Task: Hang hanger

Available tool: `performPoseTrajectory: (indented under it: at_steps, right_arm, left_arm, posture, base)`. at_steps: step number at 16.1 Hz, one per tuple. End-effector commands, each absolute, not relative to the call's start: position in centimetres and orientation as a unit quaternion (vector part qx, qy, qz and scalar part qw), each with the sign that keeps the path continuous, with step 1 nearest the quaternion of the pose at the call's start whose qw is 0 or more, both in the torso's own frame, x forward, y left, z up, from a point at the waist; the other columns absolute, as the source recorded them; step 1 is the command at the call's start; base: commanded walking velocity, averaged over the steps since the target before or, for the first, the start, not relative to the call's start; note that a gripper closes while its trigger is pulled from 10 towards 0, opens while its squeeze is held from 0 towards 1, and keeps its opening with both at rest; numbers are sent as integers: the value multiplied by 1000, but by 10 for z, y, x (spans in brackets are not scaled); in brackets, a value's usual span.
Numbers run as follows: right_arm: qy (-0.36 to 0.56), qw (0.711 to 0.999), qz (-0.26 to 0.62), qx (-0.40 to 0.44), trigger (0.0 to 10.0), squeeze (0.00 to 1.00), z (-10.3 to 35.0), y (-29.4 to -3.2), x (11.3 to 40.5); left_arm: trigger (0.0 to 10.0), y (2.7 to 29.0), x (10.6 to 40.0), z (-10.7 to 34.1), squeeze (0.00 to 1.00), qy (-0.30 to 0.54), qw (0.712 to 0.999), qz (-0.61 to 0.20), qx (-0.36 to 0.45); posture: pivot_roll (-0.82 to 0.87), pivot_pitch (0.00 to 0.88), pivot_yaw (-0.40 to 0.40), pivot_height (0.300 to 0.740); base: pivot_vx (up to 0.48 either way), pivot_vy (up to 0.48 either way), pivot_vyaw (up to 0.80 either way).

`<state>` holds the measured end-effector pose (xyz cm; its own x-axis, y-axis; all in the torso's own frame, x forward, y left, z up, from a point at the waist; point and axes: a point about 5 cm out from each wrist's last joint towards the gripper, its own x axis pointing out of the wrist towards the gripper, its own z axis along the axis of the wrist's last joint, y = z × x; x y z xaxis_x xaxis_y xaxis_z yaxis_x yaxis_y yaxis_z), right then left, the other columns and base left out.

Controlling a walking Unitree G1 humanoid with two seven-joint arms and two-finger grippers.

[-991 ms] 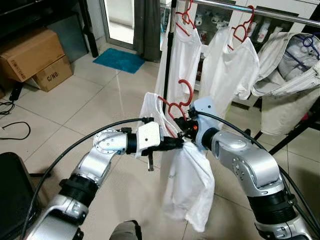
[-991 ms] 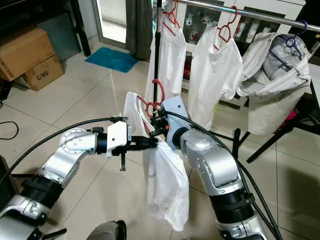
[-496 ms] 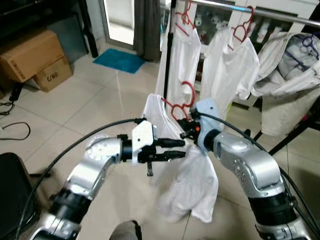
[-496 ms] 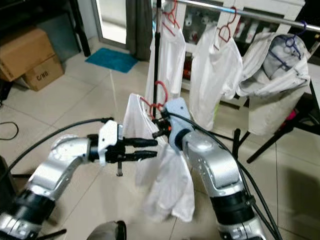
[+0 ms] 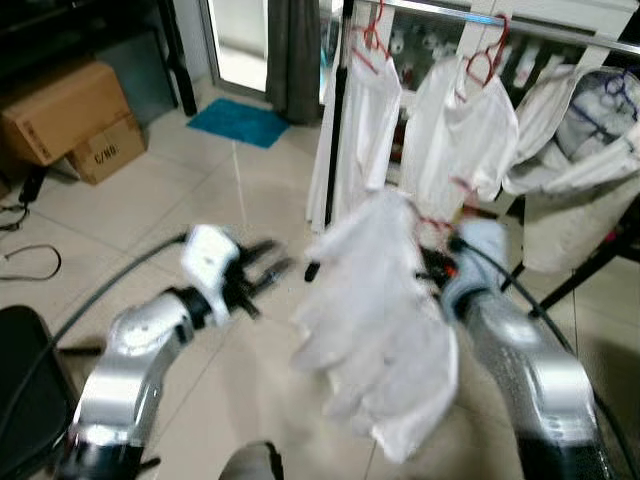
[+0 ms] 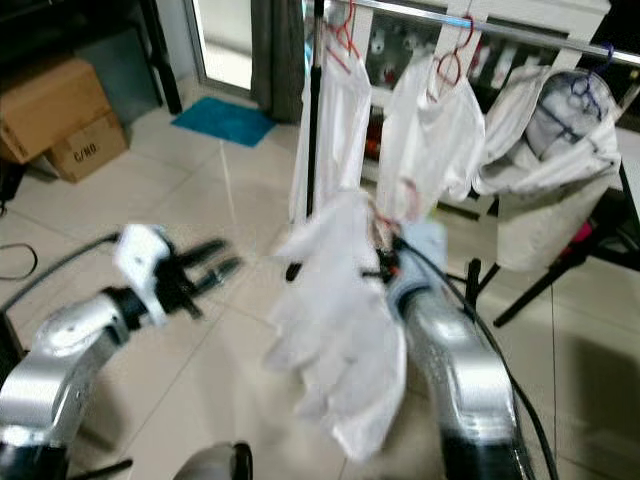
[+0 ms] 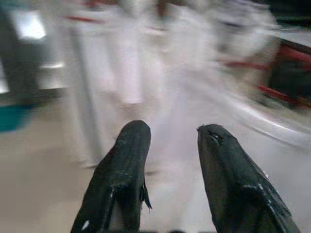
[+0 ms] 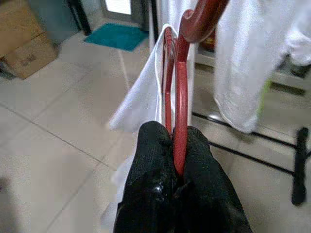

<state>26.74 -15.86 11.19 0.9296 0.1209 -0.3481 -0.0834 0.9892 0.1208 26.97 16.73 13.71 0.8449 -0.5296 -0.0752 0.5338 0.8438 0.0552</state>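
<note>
Red plastic is what I have pinched: my right gripper (image 8: 177,145) is clenched on the neck of the red hanger (image 8: 181,92), fingers (image 8: 155,160) pressed to either side of it, with the white shirt (image 5: 385,330) draped on it. From the head camera the shirt sits at the centre of my view, blurred, below the rail (image 5: 520,25), which runs across at 12 to 1 o'clock. My left gripper (image 7: 170,145) is off at 9 o'clock, released, its 2 fingers (image 7: 127,160) spread with nothing between them, well apart from the shirt.

To do this step well, I judge I should lift the hook above the rail, keep it turned with its open side toward the bar, and aim for the bare stretch between the hung shirts so it does not snag them. I would let go only once the hook bears on the rail. The left arm should stay clear of the swinging cloth.

Count: 1 hanger in my grip with 1 shirt; 2 white shirts (image 5: 355,120) already on the rail on red hangers; 1 more pale garment (image 5: 585,130) at 2 o'clock on a bluish hanger, too blurred to say more; 2 cardboard boxes (image 5: 60,110) at 10 o'clock; 1 blue mat (image 5: 240,120) at 11 o'clock.
</note>
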Motion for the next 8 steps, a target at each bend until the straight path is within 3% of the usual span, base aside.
performPoseTrajectory:
  at_steps: [1, 4, 8]
  right_arm:
    - [162, 985, 42, 39, 10000, 0, 116, -163, 261]
    - [157, 986, -17, 43, 10000, 0, 109, -172, 252]
    - [144, 988, -4, 58, 10000, 0, 114, -173, 253]
  left_arm:
    - [10000, 175, 270, 141, 0, 21, 976, -213, 46]
    - [10000, 168, 270, 146, 0, 5, 983, -182, 32]
    - [10000, 161, 266, 142, 0, 22, 985, -168, 45]
  posture:
    - [53, 54, -27, 740]
    - [52, 64, -26, 740]
    - [50, 68, -25, 740]
  base:
    - [0, 0, 0]
    - [0, 0, 0]
    - [276, 0, -719]
